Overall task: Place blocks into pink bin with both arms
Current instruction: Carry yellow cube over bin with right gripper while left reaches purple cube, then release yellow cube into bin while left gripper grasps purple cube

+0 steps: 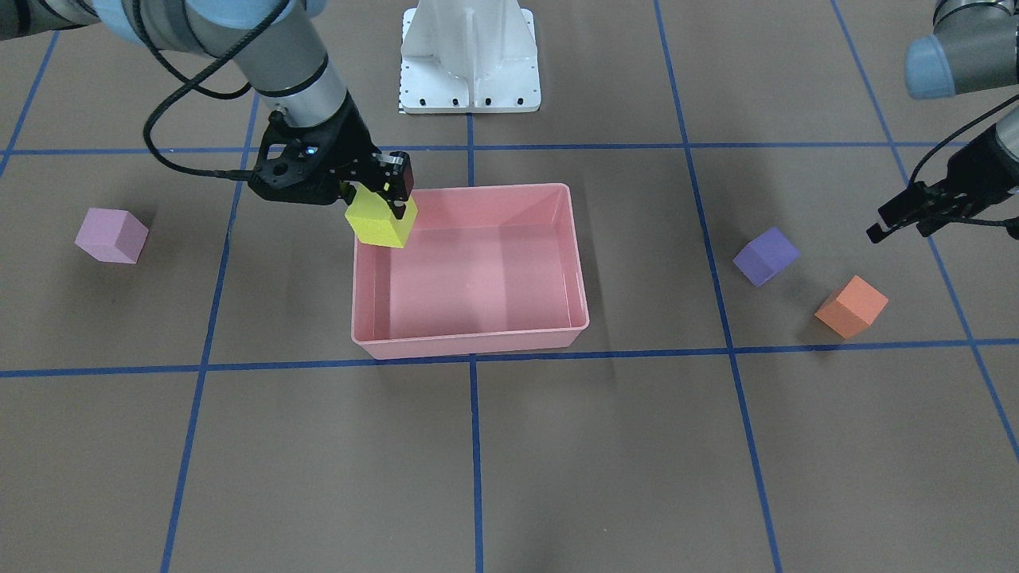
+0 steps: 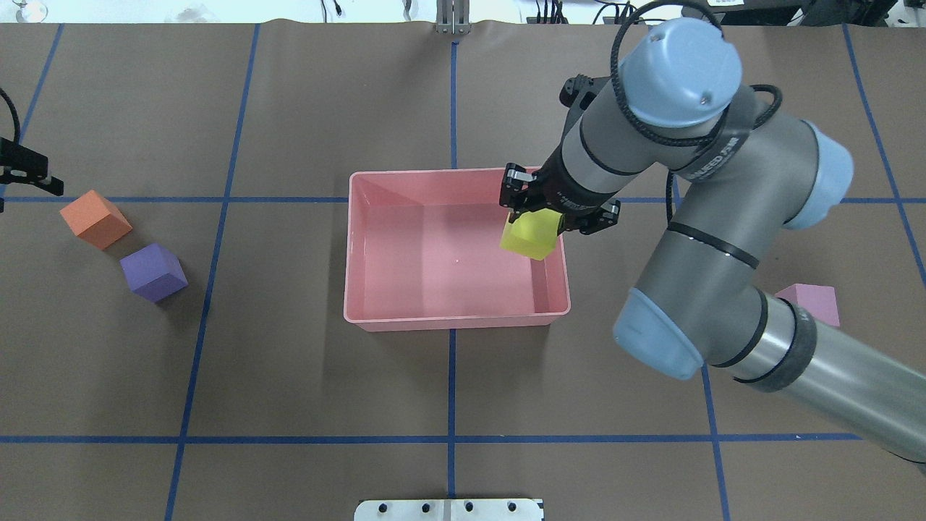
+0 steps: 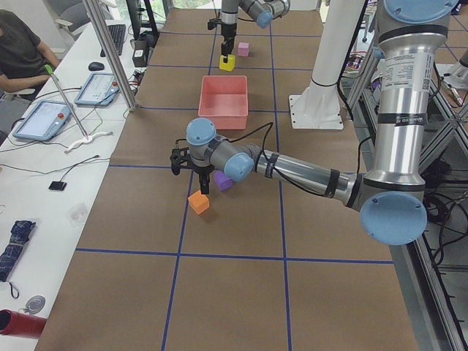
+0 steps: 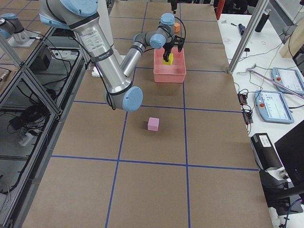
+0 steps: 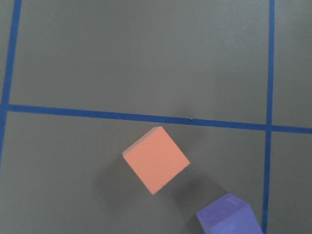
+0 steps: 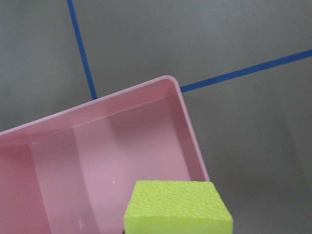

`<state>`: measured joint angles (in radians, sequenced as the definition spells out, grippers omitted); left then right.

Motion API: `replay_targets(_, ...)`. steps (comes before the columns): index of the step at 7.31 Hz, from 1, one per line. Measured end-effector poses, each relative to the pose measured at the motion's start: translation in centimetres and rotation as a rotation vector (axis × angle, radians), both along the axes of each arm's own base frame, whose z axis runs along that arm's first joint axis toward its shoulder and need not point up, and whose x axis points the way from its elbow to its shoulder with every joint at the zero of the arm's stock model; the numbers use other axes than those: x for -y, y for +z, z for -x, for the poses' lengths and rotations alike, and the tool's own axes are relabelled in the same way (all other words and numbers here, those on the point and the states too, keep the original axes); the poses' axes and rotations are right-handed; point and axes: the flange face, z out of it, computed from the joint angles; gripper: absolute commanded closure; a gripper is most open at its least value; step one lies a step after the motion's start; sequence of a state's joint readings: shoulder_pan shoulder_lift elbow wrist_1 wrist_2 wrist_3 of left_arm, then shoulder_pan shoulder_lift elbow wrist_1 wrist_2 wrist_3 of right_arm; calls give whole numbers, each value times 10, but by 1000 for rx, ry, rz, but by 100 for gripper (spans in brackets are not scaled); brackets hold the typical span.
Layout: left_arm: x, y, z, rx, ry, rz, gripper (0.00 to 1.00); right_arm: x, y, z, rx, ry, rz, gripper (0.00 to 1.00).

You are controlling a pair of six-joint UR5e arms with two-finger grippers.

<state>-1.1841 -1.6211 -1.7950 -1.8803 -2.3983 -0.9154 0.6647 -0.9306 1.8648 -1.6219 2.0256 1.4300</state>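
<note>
My right end effector point(image 1: 384, 204) is clenched on the yellow block point(image 1: 380, 225), which hangs in the air over the end of the bin point(image 1: 470, 348) that faces the table's point(image 1: 557, 461) right edge. It is above the rim and touches nothing. In my right wrist view the bin's wall runs just under the block's outer side, so I judge most of the block to be over the inside, close to that wall. The bin sits mid-table and nothing lies in it yet, so none of the four blocks is delivered; this first one is at the point of release. My left end effector point(image 1: 899, 229) has its fingers spread and holds nothing. It hovers near the table's left edge, above and just beside the orange block point(image 1: 852, 306), and the left wrist view looks straight down on that block. The purple block point(image 1: 766, 255) lies just beside the orange one, on the bin's side, and both rest on the table. The pink block point(image 1: 111, 235) sits alone toward the right edge, well apart from the bin. I judge one drop to be imminent, with three pickups and three placements left: orange and purple for my left arm, pink for my right.
</note>
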Motion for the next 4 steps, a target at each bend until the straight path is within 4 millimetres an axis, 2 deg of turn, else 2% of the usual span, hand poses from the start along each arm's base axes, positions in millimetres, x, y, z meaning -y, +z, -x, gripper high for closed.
replay_targets(2, -5, -10, -52, 19, -46, 124, 0, -4, 0, 33, -26, -14, 6, 100)
replay_targets(3, -6, -12, -76, 34, -59, 167, 0, -4, 4, 44, -33, -21, 9, 55)
replay_targets(4, -9, -8, -94, 47, -63, 206, 0, -3, 10, 55, -35, -28, 11, 2)
